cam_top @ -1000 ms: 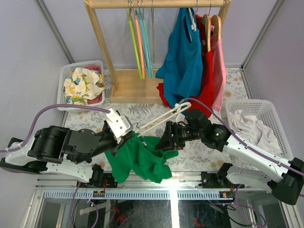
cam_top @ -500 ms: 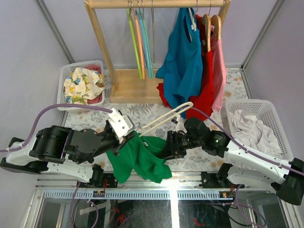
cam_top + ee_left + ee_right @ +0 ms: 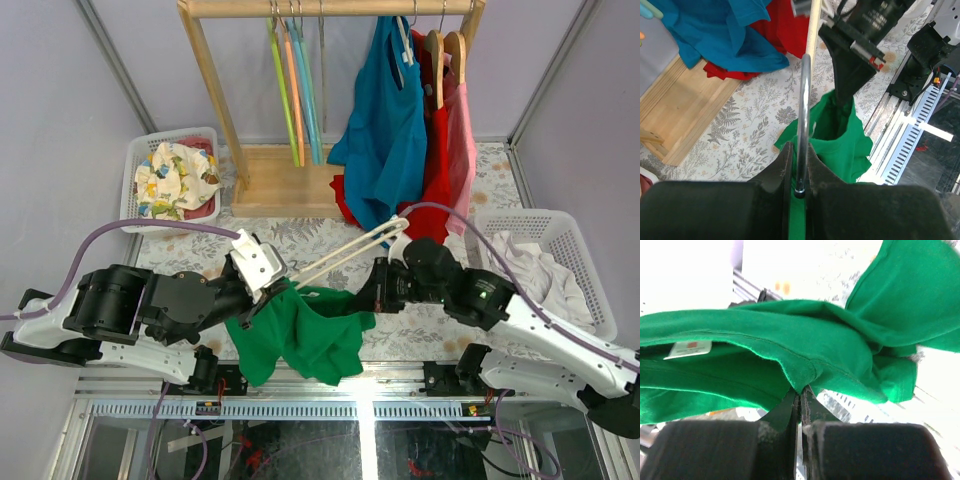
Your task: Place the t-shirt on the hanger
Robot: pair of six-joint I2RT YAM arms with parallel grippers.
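Observation:
My left gripper [image 3: 268, 291] is shut on the silver wire hook [image 3: 802, 120] of the pale beige hanger [image 3: 345, 253], which slants up to the right above the table. The bright green t-shirt [image 3: 300, 335] hangs bunched from the hanger's lower end, its neck opening [image 3: 832, 127] just past my left gripper [image 3: 799, 172]. My right gripper [image 3: 363, 299] is shut on a hemmed edge of the t-shirt [image 3: 790, 340], its jaws pinching the fabric fold at my right gripper [image 3: 801, 392]. A white label [image 3: 687, 349] shows inside the cloth.
A wooden rack [image 3: 215, 90] at the back carries green, orange and blue hangers [image 3: 295, 90], a blue garment [image 3: 385, 120] and a red garment [image 3: 435, 150]. One basket [image 3: 134, 160] holds floral cloth at the left; another basket [image 3: 590, 255] with white cloth stands at the right.
My right gripper has closed on the t-shirt's edge. The left gripper keeps its hold on the hook, almost still.

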